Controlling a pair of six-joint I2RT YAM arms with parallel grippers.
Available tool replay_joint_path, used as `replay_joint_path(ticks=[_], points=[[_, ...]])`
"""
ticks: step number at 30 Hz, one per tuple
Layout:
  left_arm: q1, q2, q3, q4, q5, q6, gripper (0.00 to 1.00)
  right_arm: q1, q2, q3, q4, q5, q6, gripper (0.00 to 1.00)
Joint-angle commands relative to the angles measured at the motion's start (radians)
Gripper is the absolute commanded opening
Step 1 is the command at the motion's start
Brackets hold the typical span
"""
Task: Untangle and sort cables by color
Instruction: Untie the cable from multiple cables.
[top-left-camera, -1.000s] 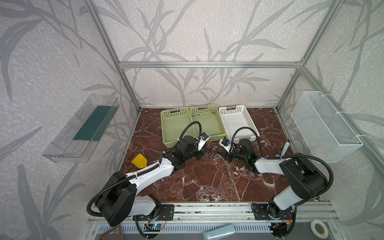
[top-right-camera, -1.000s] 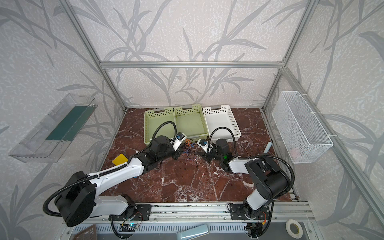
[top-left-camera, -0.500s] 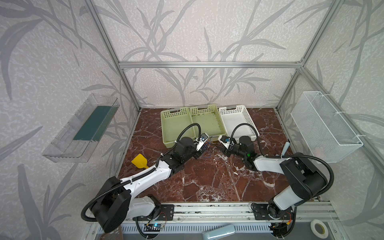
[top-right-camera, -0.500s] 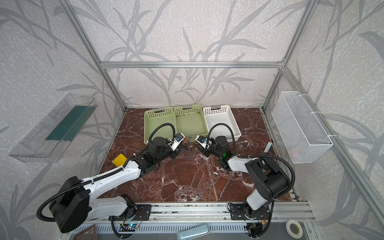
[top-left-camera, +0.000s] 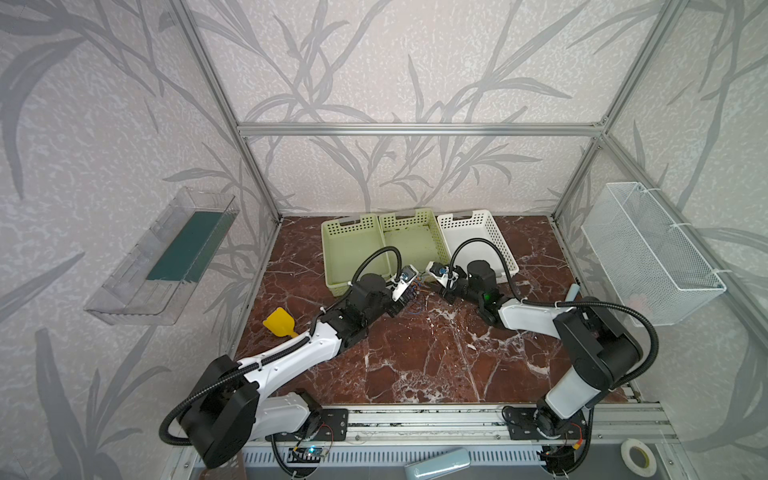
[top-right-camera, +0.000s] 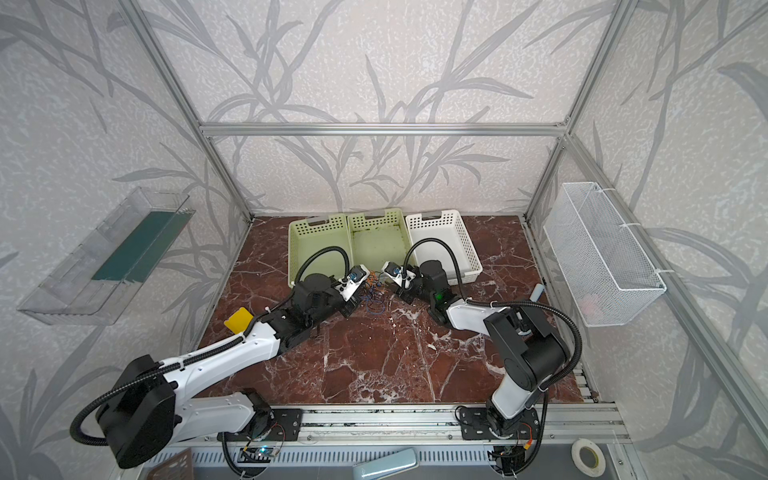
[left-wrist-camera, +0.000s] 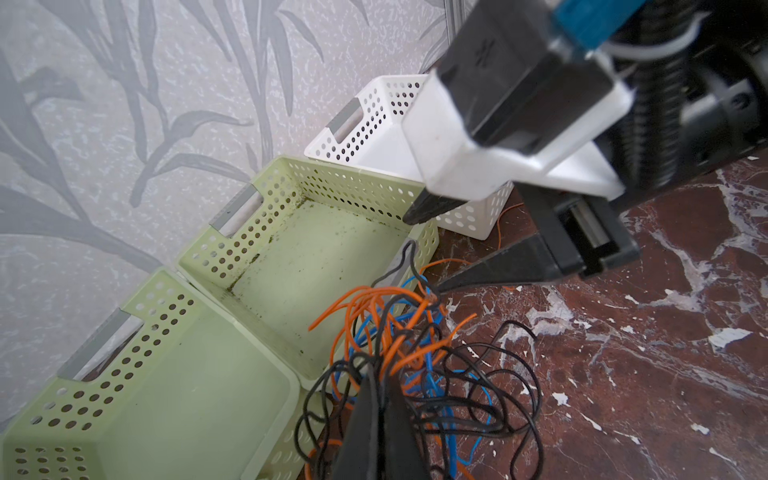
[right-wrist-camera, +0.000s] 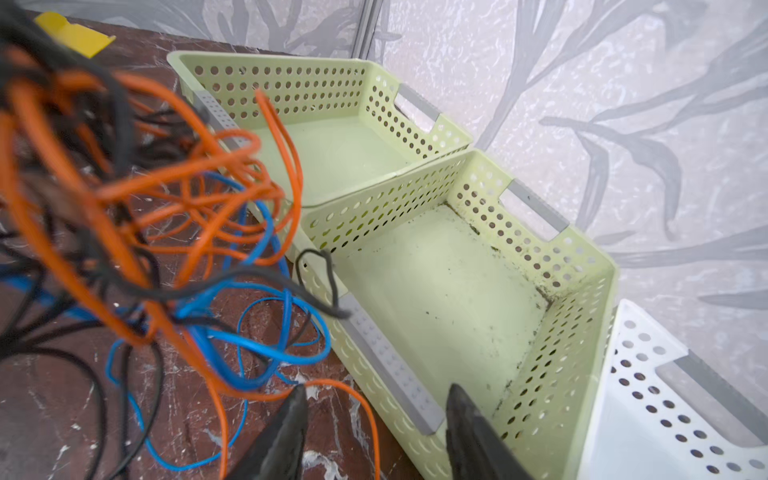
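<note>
At the back of the table (top-left-camera: 415, 353), just before the middle green basket (right-wrist-camera: 561, 324), the tangled cables (left-wrist-camera: 399, 332) bunch from the left end effector (left-wrist-camera: 380, 395), clamped shut on them; the right end effector (right-wrist-camera: 377, 390) stands half open beside them, gripping nothing.

Bright diffuse light is falling evenly, shadows soft. Nearest cables (right-wrist-camera: 120, 249) are blurring in the right wrist view; edges are bowing.

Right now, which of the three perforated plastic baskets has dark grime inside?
The middle pale green basket: dark specks line its floor edges. The outer green basket and the white basket look clean.
</note>
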Motion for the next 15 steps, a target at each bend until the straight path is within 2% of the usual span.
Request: replay_joint_path(ticks=[1, 8, 10, 13, 15], points=[[-0.003, -0.034, -0.003, 0.039, 0.005, 0.017, 0.00, 0.002, 0.019, 0.026, 0.000, -0.074, -0.004, 0.53], [-0.004, -0.045, 0.005, 0.033, 0.013, 0.015, 0.00, -0.003, 0.063, 0.014, 0.028, -0.085, -0.012, 0.54], [-0.004, -0.043, 0.008, 0.024, 0.020, 0.015, 0.00, -0.003, 0.079, 0.031, 0.042, -0.048, -0.006, 0.53], [-0.004, -0.043, 0.006, 0.021, 0.024, 0.008, 0.00, -0.002, 0.093, 0.056, 0.055, 0.004, -0.003, 0.46], [-0.003, -0.043, -0.001, 0.021, 0.014, 0.000, 0.00, -0.002, 0.087, 0.060, 0.063, 0.026, 0.000, 0.32]])
